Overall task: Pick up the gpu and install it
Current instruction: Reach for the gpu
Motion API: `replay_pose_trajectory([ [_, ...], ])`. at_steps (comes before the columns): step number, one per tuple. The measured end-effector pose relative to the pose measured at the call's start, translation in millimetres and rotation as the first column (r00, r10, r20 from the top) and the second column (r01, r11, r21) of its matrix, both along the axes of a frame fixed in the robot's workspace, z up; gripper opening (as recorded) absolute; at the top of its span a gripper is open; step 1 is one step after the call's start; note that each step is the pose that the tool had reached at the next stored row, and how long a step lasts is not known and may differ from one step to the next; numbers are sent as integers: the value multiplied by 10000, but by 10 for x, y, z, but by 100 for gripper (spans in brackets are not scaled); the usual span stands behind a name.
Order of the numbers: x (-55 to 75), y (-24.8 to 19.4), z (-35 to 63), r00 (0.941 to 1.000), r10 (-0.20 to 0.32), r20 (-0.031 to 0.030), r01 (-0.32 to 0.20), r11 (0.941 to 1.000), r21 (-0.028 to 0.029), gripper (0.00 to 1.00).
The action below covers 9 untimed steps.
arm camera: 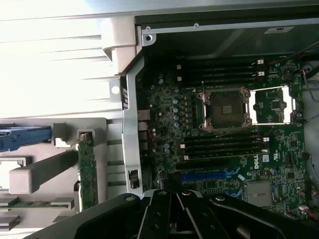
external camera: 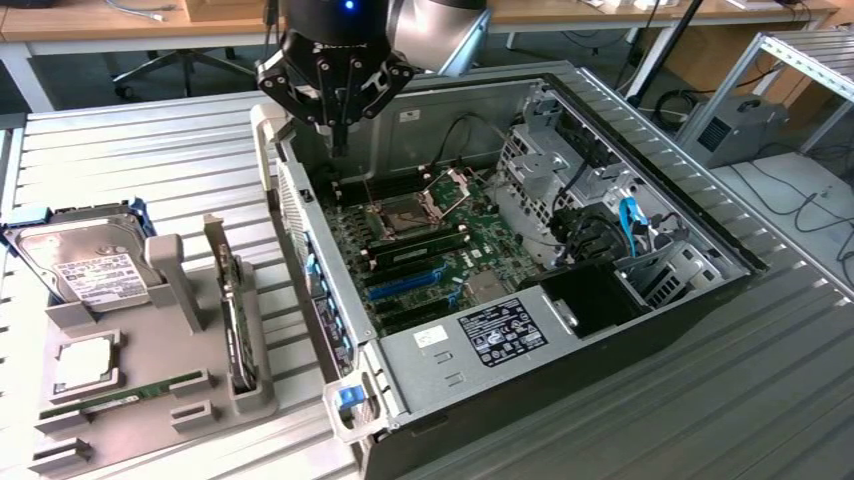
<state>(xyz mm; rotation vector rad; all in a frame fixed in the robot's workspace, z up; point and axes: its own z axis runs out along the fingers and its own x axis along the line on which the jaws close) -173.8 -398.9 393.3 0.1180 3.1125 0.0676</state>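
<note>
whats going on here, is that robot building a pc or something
Pretty much. The arm's gripper hangs shut and empty over the back corner of an open computer case, above the motherboard. The gpu it is meant to install has not been picked up. It stands on edge in a grey holder on the exterior view's left, near a hard drive.
</note>
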Motion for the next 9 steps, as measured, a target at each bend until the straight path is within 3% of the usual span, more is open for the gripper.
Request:
replay_pose_trajectory([
  [9, -37, 0, 0, 10000, 0, 0, 0, 10000, 0, 11],
])
